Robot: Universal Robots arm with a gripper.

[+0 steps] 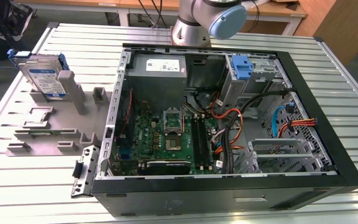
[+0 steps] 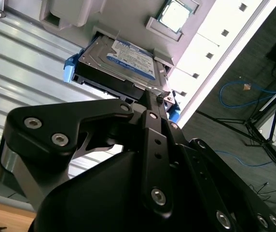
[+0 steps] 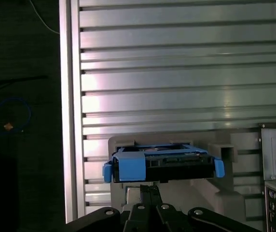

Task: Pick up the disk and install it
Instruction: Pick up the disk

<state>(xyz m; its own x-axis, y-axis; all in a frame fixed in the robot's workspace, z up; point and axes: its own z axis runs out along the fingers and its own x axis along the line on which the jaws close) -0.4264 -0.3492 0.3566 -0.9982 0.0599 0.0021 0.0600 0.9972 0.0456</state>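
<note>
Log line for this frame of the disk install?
gripper: shut, empty | disk: standing in grey fixture, exterior view's left of open case | installed: no

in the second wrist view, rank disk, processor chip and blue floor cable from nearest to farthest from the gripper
1. disk, just ahead of the gripper.
2. processor chip, beyond the disk on the grey fixture.
3. blue cable, farthest, down on the floor.
</note>
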